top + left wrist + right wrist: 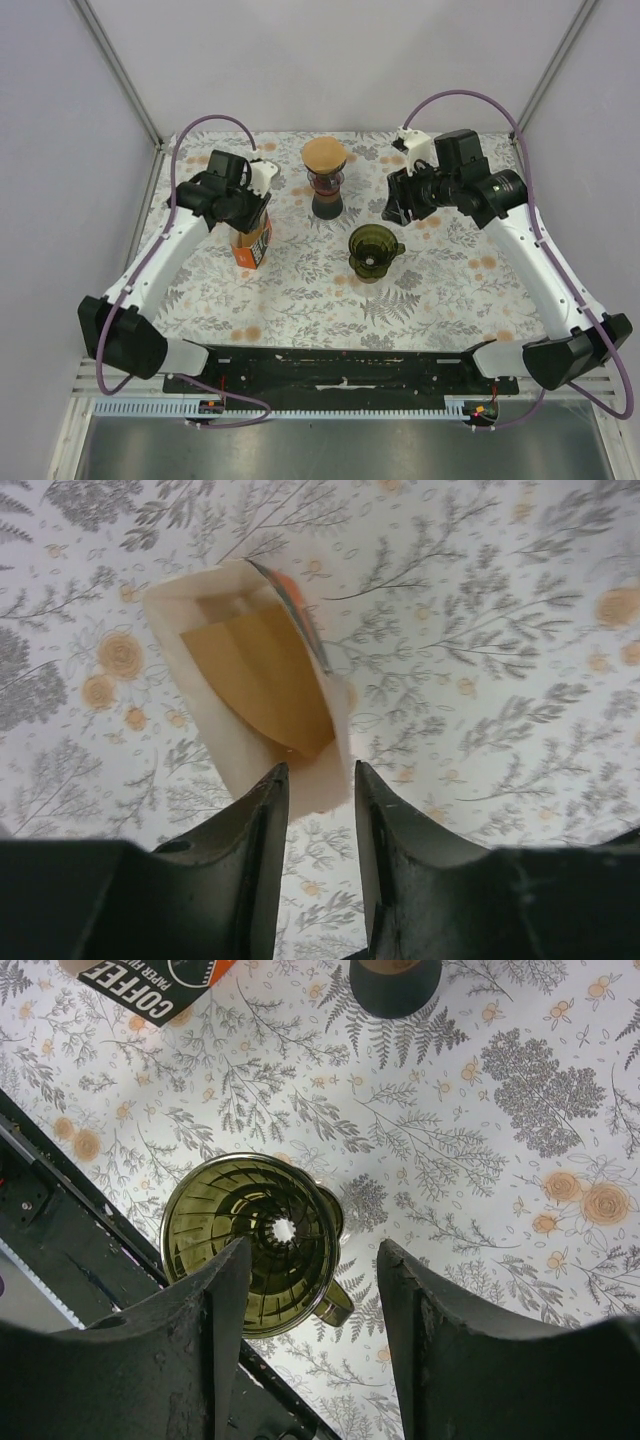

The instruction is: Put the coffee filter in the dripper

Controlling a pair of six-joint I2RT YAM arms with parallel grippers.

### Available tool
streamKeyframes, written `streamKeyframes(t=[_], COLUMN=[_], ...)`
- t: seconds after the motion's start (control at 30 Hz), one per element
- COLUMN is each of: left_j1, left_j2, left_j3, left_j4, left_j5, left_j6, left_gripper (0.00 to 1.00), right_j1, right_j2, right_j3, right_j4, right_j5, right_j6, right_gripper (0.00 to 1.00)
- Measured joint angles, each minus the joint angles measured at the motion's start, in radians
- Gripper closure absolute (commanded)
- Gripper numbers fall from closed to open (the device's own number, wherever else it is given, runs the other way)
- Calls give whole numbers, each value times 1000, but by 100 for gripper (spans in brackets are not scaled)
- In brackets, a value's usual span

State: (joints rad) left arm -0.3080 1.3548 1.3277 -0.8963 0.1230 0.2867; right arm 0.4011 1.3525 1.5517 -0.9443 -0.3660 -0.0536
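Closest to the lens, black fingers (250, 870) of the left end effector (320, 775), parted only narrowly and pinching nothing. Just beyond the tips, a brown coffee filter (262, 680) tucked inside an open orange-and-black filter box (175, 610) (one sheet or several, cannot tell). Box upright on the floral tabletop (440, 290) at the left side, directly under the left end effector. Well apart to the right, near the middle, the green glass dripper (372, 250): upright, ribbed cone facing up, handle toward the right arm. Raised over the tabletop close by, the right end effector (313, 1248), spread wide and gripping nothing, with the dripper showing below and between its fingers in the right wrist view. Farther back, between the two arms, a dark hourglass-shaped vessel (326, 190) capped in tan, apart from both dripper and box.
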Motion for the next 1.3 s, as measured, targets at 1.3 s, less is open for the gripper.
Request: streamKeyframes(t=[1.3], left_j1=[-59], left_j2=[255], left_j3=[-146], left_j4=[229], left_j5=[-293], left_j6=[29], left_gripper=[40], right_j1=[0], right_j2=[-62], right_j3=[-92], right_j4=[25], right_j5=[-3], right_j6=[-39], right_gripper=[40])
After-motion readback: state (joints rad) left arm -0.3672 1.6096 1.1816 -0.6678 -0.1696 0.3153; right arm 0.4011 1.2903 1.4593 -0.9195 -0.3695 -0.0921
